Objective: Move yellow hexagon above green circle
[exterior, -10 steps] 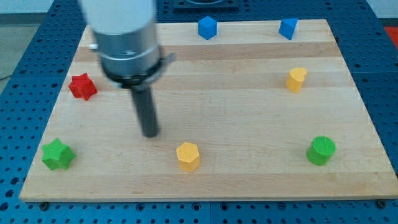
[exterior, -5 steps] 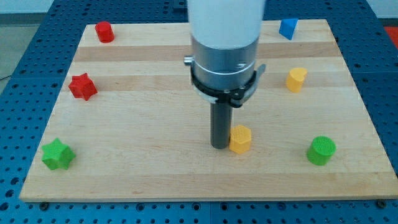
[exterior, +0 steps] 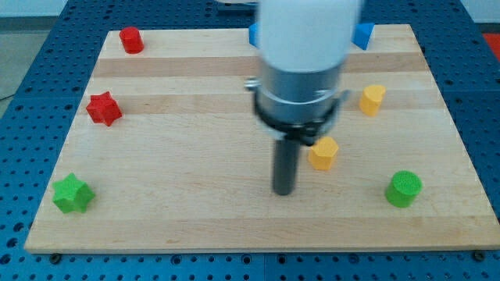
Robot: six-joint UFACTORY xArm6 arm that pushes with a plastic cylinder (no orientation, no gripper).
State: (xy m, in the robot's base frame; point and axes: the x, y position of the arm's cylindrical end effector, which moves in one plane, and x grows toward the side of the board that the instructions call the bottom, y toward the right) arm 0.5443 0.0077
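The yellow hexagon [exterior: 323, 153] lies right of the board's middle. The green circle [exterior: 403, 189] stands near the view's bottom right, below and to the right of the hexagon, well apart from it. My tip [exterior: 283, 190] rests on the board just below and to the left of the yellow hexagon, a short gap away. The rod and the grey arm body rise above it and hide part of the board's upper middle.
A second yellow block [exterior: 373, 100] sits at the right. Two blue blocks [exterior: 363, 35] [exterior: 253, 33] lie along the top edge, one mostly hidden by the arm. A red cylinder [exterior: 130, 40], a red star [exterior: 103, 108] and a green star [exterior: 73, 193] lie at the left.
The yellow hexagon has been pushed from the bottom middle to the right and upward. My tip swept from the left to the right behind it and now sits just clear of it.
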